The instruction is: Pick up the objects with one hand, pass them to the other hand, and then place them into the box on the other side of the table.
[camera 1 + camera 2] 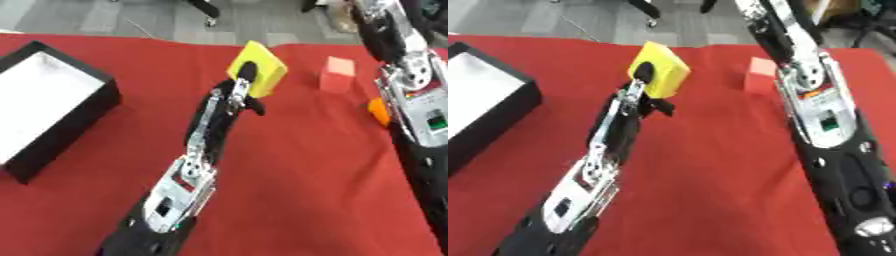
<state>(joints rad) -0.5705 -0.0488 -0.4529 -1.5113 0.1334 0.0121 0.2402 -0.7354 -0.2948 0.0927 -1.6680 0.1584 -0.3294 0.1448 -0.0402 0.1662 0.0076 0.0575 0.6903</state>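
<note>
- Left hand (242, 92): fingers curled round the yellow block (259, 67), lifted mid-counter.
- Black box (52, 107): far left of it.
- Right hand: partly in view; state unknown.

Red-covered table (297, 165), black box (52, 107) (white inside), pink block (337, 74), orange object (378, 111)

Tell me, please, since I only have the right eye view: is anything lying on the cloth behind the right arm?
Observer: Yes, an orange object lies there, partly hidden by the right arm, nearer the robot than the pink block.
Operator: Thank you. Could you also say whether the black box's near corner is in sight?
Observer: It is; the black box shows its near corner, resting on the red cloth.
</note>
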